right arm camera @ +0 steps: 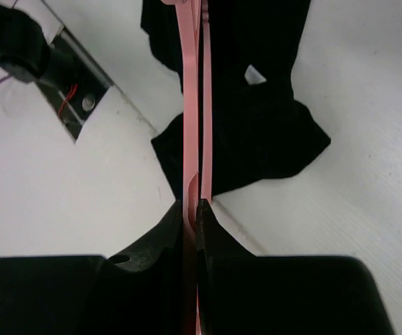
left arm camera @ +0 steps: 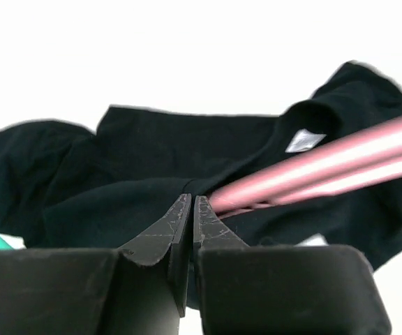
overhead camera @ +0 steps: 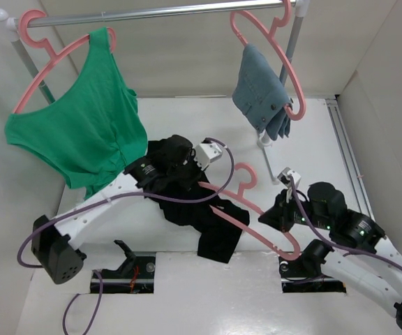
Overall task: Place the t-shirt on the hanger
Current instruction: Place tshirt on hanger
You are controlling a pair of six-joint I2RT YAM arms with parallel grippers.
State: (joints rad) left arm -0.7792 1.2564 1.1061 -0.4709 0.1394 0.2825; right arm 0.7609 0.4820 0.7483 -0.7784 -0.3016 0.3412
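Jaws of left gripper (left arm camera: 191,204) were closed, pinching a fold of the t-shirt (left arm camera: 152,160). Jaws of right gripper (right arm camera: 192,204) were clamped on the hanger (right arm camera: 190,105). T-shirt lay crumpled on the table (overhead camera: 306,139) between both arms, with the hanger slanting across it.

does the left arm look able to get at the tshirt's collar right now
Probably not yet: the left gripper is shut on another part of the t-shirt, and the hanger crosses just by the collar.
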